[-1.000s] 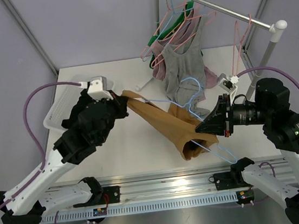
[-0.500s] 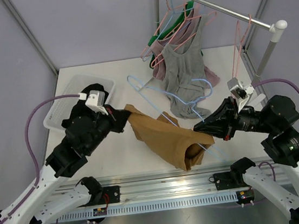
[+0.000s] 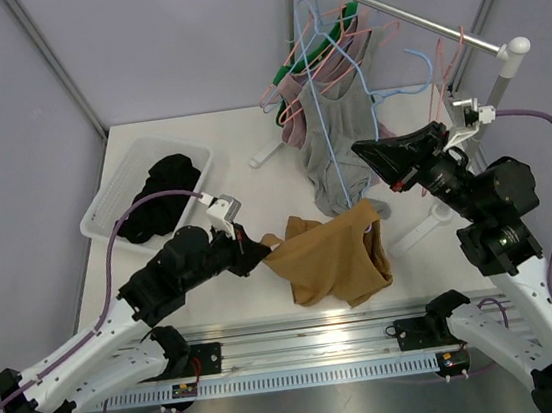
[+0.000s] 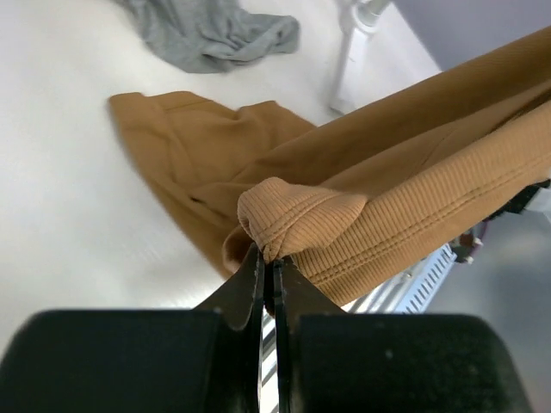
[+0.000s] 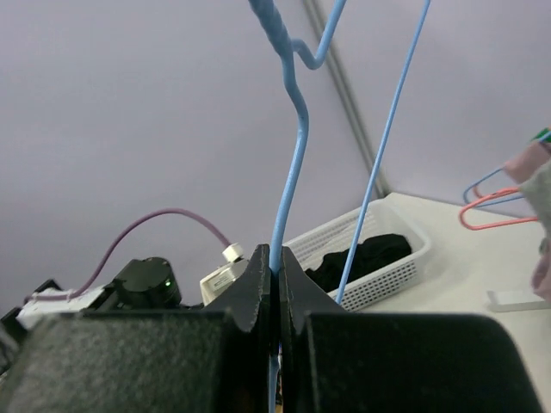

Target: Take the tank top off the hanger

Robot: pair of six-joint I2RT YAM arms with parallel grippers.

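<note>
Left gripper point(image 4: 269, 262) is clamped on a hem fold of the one tan tank top point(image 3: 331, 260), which is held up off the bench point(image 3: 217, 133). One blue hanger point(image 5: 295, 129) is pinched shut in the right gripper point(image 5: 275, 258).

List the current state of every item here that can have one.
tan tank top, held up above the table, still partly on the blue hanger
blue hanger, raised, still partly in the tan tank top
left fingers, shut on the tan tank top's edge
right fingers, shut on the blue hanger
grey tank top, hanging from the rack
white basket, holding black clothing
</note>
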